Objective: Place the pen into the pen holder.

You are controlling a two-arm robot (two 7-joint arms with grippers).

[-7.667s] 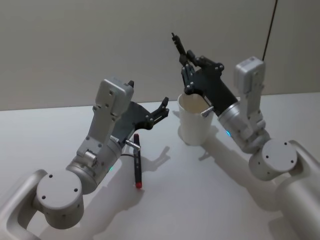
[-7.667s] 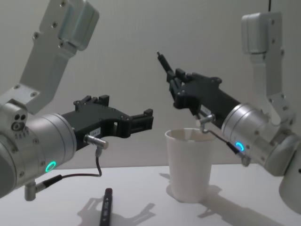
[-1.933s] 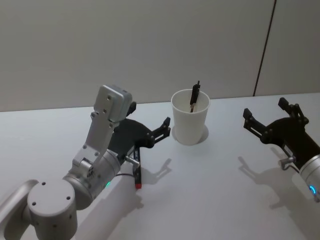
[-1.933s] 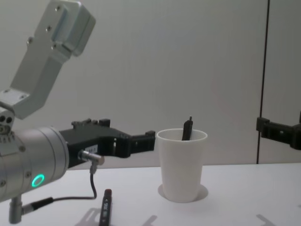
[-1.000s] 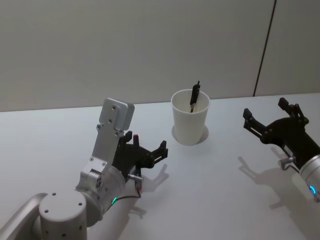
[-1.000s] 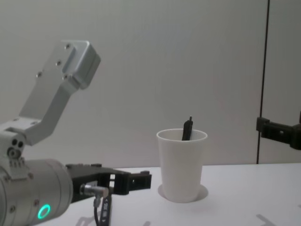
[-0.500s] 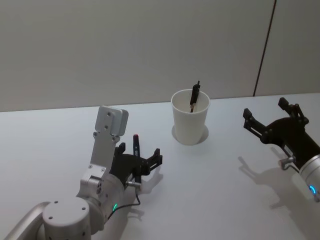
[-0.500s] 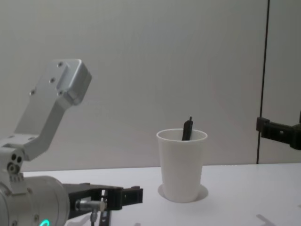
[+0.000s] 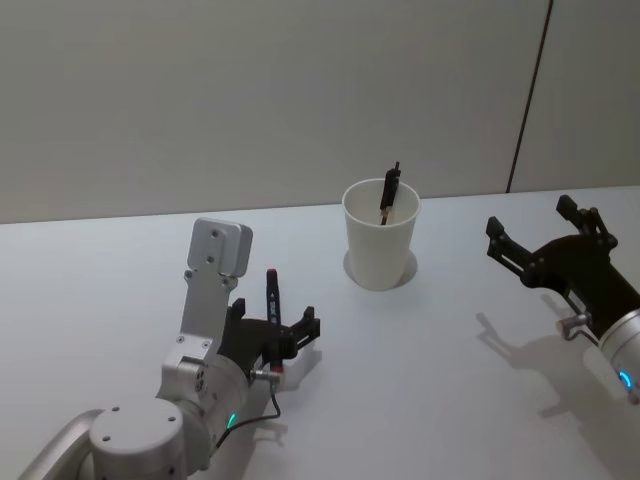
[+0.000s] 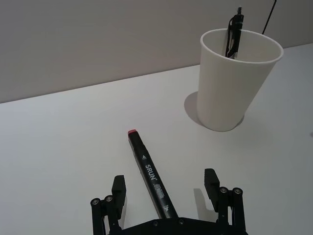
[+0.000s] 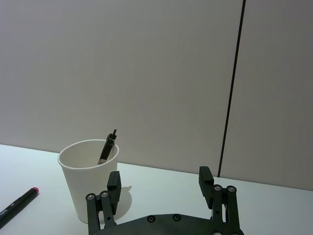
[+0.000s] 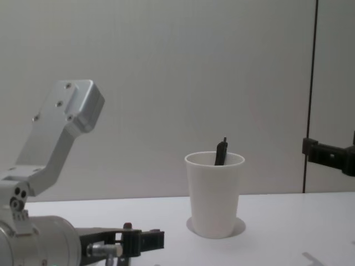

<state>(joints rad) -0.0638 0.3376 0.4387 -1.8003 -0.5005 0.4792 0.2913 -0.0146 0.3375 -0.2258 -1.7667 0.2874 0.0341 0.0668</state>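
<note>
- The pen lies flat on the counter, left of the cup.
- My left gripper has its fingers spread astride the barrel; the right gripper, also spread, sits right of the cup.
- I judge the pen light, rigid and slick: pinch mid-barrel.

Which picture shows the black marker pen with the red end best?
The left wrist view: the black marker pen lies almost whole between the open fingers of the left gripper. The head view shows its red-tipped part past that gripper; the right wrist view, just its red end; the chest view, little.
</note>
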